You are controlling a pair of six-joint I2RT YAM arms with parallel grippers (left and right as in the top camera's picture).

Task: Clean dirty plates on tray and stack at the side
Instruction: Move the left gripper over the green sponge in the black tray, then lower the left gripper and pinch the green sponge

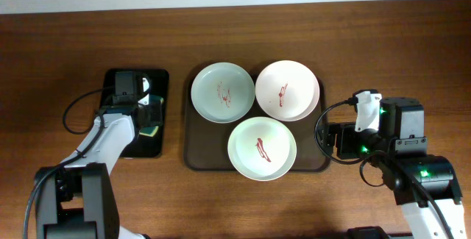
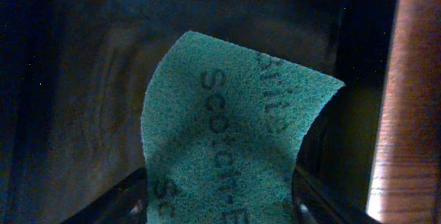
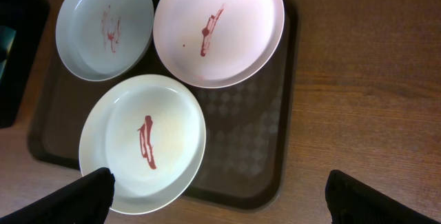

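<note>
Starting at the far left, the left gripper [image 1: 151,114] sits low over the small black tray [image 1: 158,77], fingers pinching a green scouring pad [image 2: 227,127] that bows up between them. Near to its right, untouched by that pad, lies the brown tray [image 1: 195,154] with all three plates crowded together: the pale bluish-grey plate [image 1: 223,92] back left, the pinkish-white plate [image 1: 287,90] back right, the pale green plate [image 1: 262,148] in front, each streaked with red sauce. Further right, the right gripper [image 3: 220,193] hangs by the tray's edge, jaws spread wide, holding nothing.
</note>
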